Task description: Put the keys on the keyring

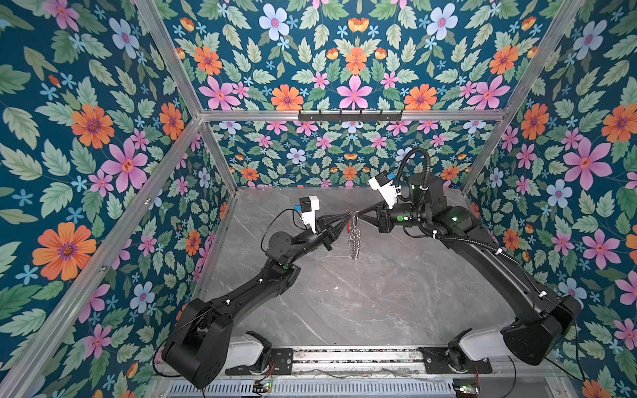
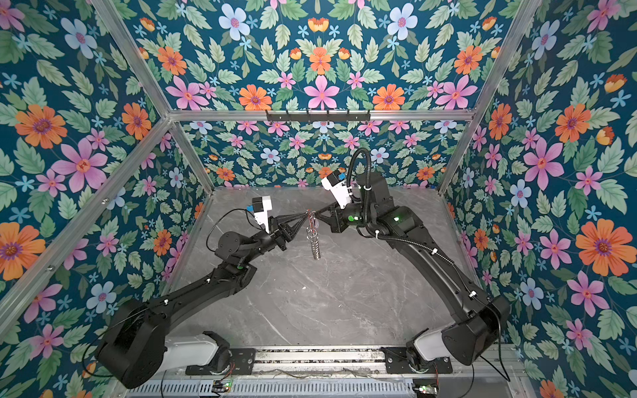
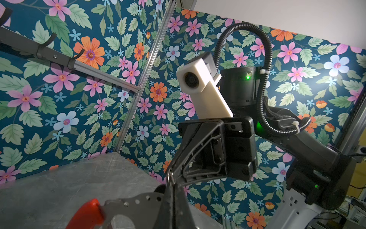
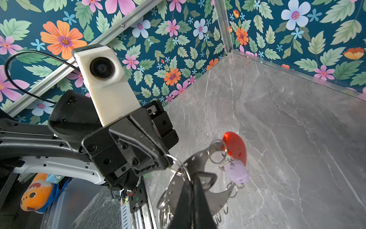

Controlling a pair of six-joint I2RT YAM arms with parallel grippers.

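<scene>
Grey marbled tabletop [image 1: 379, 293]. Over its far middle, in both top views, the left gripper [image 1: 348, 216] and right gripper [image 1: 360, 215] meet nearly tip to tip. Each has its jaws pressed together, pinching the keyring [image 1: 353, 225], which hangs in the air between them. A string of small silver rings [image 1: 354, 245] dangles below. Right wrist view: the lilac key [image 4: 237, 172] hangs off the metal band, just beside the red section [image 4: 236, 147].
</scene>
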